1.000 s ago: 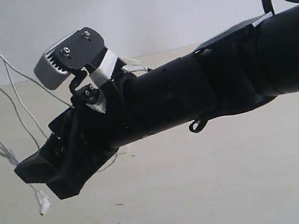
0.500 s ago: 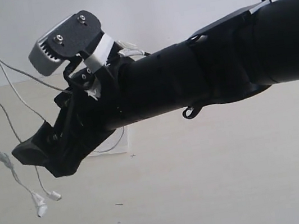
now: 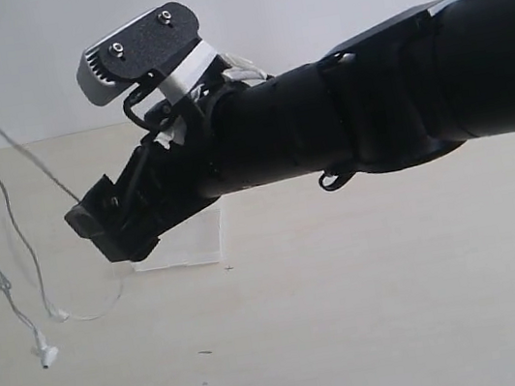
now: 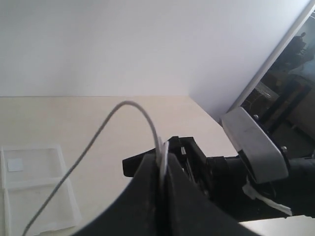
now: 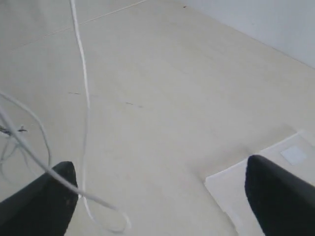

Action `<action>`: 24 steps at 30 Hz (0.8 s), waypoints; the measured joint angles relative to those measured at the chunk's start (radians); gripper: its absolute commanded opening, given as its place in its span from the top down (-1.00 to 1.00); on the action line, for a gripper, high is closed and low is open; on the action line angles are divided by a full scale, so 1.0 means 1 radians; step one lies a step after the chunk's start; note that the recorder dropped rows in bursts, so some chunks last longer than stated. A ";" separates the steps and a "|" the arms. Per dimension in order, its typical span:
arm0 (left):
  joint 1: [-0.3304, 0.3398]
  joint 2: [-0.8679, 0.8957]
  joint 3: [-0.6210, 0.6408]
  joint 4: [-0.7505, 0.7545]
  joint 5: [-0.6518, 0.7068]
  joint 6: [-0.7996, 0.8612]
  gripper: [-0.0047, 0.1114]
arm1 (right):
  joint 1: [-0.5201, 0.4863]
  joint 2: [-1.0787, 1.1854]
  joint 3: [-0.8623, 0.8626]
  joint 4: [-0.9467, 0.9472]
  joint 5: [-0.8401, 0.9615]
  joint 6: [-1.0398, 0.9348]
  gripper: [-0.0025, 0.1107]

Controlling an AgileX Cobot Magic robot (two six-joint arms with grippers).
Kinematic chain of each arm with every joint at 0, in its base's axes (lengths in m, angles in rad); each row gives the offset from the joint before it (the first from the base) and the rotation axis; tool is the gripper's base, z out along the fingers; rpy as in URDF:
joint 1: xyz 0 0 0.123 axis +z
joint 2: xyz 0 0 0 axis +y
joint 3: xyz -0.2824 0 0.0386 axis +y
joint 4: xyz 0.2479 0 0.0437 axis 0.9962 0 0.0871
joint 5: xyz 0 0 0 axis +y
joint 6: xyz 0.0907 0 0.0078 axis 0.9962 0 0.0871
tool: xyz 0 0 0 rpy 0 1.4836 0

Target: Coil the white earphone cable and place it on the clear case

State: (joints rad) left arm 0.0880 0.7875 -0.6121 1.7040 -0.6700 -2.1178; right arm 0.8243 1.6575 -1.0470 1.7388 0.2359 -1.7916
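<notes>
**Coiling under way:** your left gripper [image 4: 160,164], seen in its wrist view, has its jaws pressed together on the white earphone cable [image 3: 7,208]. The cable hangs in loose strands down the left of the exterior frame. Its earbuds [image 3: 47,356] dangle at lower left, close to the table [image 3: 374,312]; whether they touch it cannot be told.

Your right gripper [image 3: 106,227] reaches in from the right to well left of centre. Its wrist view shows the jaws spread wide and holding nothing, with a strand running close past one finger [image 5: 42,201]. The clear case [image 3: 183,246] lies flat on the table behind that gripper, left of centre, with no cable on it.

The step in hand looks like gathering the first loops, and placement has not yet begun. The next move likely calls for you to close the right jaws on a hanging strand and carry it toward the left gripper's pinch to form a loop. The wire is thin and slack, so line up with care.

Against the frame one second ago, the right gripper sits higher and further right. That shift uncovers the case's front edge. The earbuds now hang further left.
</notes>
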 measured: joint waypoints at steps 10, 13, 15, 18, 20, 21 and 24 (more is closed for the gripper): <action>0.000 0.000 0.000 -0.006 0.010 0.000 0.92 | 0.000 -0.006 -0.025 0.004 0.157 -0.013 -0.60; 0.000 0.000 0.000 -0.017 0.030 0.000 0.92 | 0.001 -0.008 -0.032 0.006 0.198 0.006 -0.60; 0.000 0.000 0.000 -0.021 0.041 0.000 0.92 | 0.001 -0.011 -0.032 0.006 0.211 0.028 -0.60; 0.000 0.000 0.000 -0.021 0.059 0.000 0.92 | 0.001 -0.011 -0.032 0.006 0.247 0.047 -0.60; 0.000 0.000 0.000 -0.021 0.067 0.000 0.92 | 0.001 -0.011 -0.032 0.006 0.265 0.060 -0.60; 0.000 0.000 0.000 -0.021 0.069 0.000 0.92 | 0.001 -0.011 -0.033 0.006 0.270 0.068 -0.60; 0.000 0.000 0.000 -0.022 0.071 0.000 0.92 | 0.020 -0.011 -0.046 0.006 0.261 0.083 -0.60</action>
State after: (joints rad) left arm 0.0880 0.7875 -0.6121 1.6820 -0.5989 -2.1178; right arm 0.8446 1.6466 -1.0929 1.7448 0.4968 -1.7086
